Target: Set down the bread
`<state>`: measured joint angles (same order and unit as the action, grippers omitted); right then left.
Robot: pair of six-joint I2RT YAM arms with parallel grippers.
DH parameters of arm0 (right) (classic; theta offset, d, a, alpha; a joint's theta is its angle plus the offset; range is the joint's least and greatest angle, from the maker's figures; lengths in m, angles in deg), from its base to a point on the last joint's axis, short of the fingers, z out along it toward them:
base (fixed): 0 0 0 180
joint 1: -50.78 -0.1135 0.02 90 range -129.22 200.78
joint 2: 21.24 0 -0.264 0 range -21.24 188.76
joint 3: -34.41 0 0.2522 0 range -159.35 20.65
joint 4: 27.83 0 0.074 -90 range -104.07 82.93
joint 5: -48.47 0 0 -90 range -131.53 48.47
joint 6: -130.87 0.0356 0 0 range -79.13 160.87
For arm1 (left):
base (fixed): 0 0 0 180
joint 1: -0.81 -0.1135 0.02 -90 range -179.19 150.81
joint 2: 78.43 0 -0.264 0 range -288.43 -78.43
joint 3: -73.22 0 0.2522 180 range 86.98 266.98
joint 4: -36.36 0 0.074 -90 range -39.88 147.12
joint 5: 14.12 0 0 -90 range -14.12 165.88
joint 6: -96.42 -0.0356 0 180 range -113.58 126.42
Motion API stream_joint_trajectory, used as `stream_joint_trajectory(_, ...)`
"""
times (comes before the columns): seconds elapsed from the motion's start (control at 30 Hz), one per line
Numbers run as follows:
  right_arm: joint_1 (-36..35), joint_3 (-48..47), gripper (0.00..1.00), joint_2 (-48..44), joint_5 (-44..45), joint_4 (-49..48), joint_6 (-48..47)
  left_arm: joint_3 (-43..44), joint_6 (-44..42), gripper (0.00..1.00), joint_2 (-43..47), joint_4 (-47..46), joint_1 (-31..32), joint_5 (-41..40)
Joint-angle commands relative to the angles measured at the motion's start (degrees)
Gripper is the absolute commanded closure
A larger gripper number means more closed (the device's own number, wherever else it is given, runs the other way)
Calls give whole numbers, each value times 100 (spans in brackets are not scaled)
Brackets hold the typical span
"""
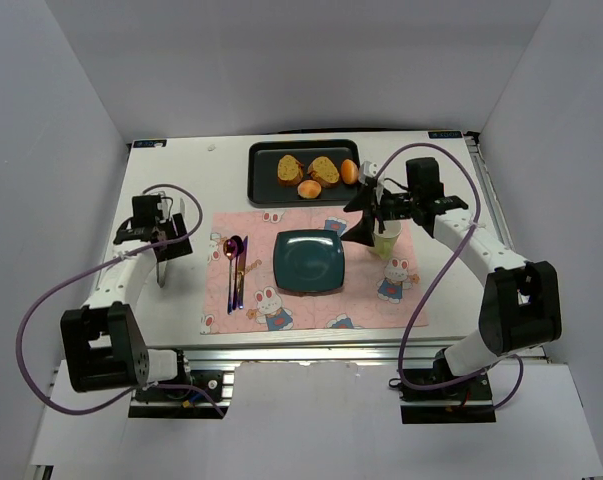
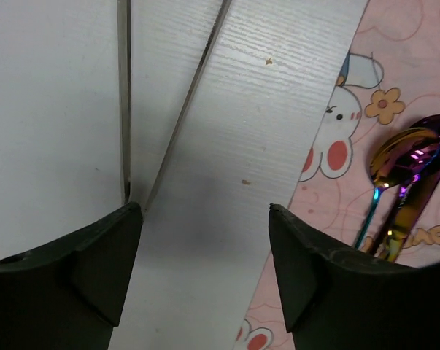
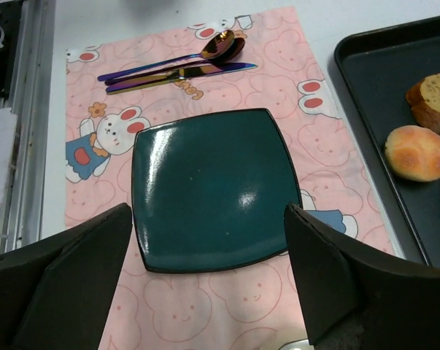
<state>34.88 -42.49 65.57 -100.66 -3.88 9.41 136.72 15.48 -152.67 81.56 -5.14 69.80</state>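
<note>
Table (image 1: 211, 170) tray (image 1: 266, 187) at 12 o'clock holds bread (image 1: 288, 168); right gripper (image 3: 207, 213), agape like left gripper (image 2: 205, 211), should straddle it squarely.

The left gripper (image 2: 203, 215), jaws spread, hangs over the white wood-grain bench (image 2: 227, 146). Right of it, a pink rabbit-print placemat (image 2: 409, 51) carries an iridescent metal spoon (image 2: 409, 153).
</note>
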Motion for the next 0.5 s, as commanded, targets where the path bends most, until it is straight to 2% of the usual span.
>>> stream_joint_trajectory(0.0, -10, -182, 11, -85, -398, 430, -615, 300, -466, 19, -178, -138, -28, 11)
stream_joint_trajectory(0.13, -10, -33, 11, -67, -248, 229, -475, 545, -888, 19, -933, -147, -28, 125)
stream_joint_trajectory(0.23, -10, 38, 10, -76, -230, 123, -369, 730, -1309, 18, -1469, -173, -29, -259)
stream_joint_trajectory(0.47, 25, 108, 11, -67, -125, 105, -413, 591, -1661, 20, -1340, -708, -230, -612)
